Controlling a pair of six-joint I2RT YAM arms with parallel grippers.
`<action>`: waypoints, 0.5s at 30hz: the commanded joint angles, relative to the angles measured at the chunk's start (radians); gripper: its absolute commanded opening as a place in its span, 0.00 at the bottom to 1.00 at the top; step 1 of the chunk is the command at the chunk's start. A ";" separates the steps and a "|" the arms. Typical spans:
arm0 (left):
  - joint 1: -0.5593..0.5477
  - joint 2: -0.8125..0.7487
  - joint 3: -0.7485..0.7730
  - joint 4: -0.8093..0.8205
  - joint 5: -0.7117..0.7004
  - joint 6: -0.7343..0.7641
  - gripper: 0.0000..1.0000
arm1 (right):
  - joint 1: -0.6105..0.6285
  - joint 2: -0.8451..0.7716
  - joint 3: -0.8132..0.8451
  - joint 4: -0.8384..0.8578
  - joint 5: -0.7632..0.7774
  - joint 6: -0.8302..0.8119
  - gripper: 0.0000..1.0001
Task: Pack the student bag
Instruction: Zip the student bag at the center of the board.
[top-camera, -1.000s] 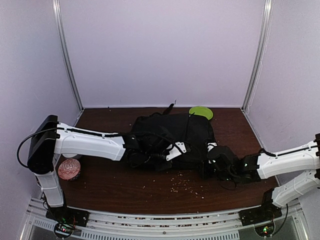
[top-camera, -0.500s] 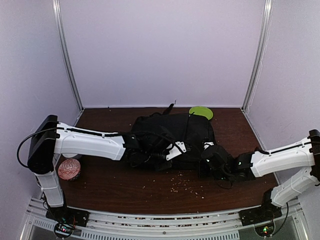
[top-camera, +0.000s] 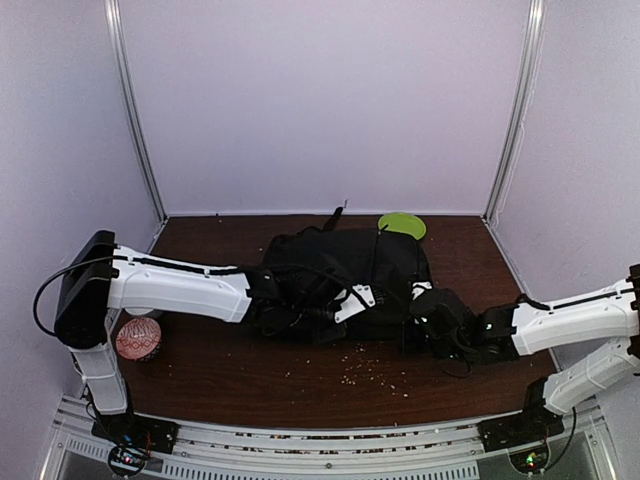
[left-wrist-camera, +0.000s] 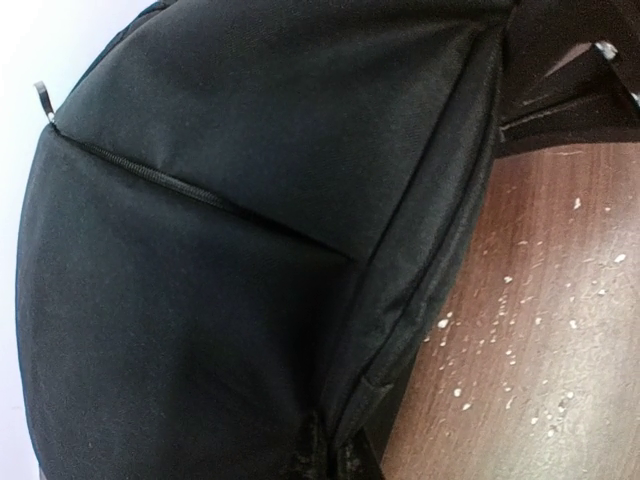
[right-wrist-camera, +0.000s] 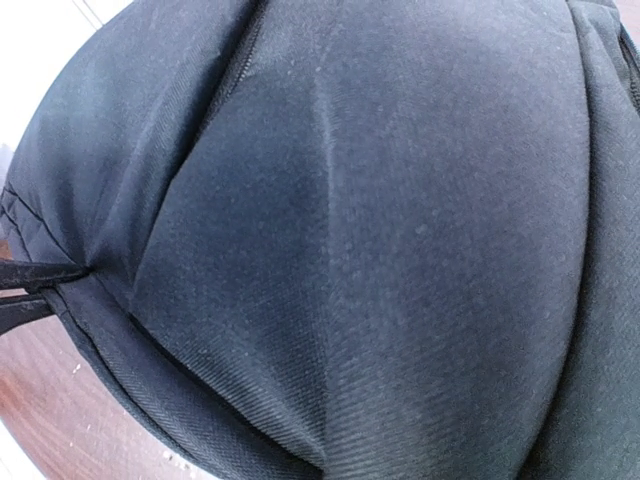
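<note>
Two tools, both closed. The left tool (top-camera: 342, 305) pinches the near seam of the student bag (top-camera: 350, 255), and fabric bunches there. The right tool (top-camera: 420, 308) meets its right corner, any grip hidden. The bag lies mid-worktop (top-camera: 230, 370).

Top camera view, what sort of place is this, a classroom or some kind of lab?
Most likely a robot test booth, not a classroom: plain lilac walls and metal corner posts box in one wooden table, and two white arms are bolted to a rail at its near edge.
</note>
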 joint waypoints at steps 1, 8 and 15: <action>-0.006 -0.004 0.014 -0.049 -0.027 -0.033 0.00 | 0.000 -0.085 -0.069 -0.081 0.053 0.034 0.00; -0.006 0.015 0.020 -0.062 -0.055 -0.047 0.00 | -0.001 -0.145 -0.151 -0.109 0.080 0.092 0.00; -0.006 0.021 0.015 -0.072 -0.063 -0.057 0.00 | -0.003 -0.190 -0.205 -0.075 0.047 0.066 0.00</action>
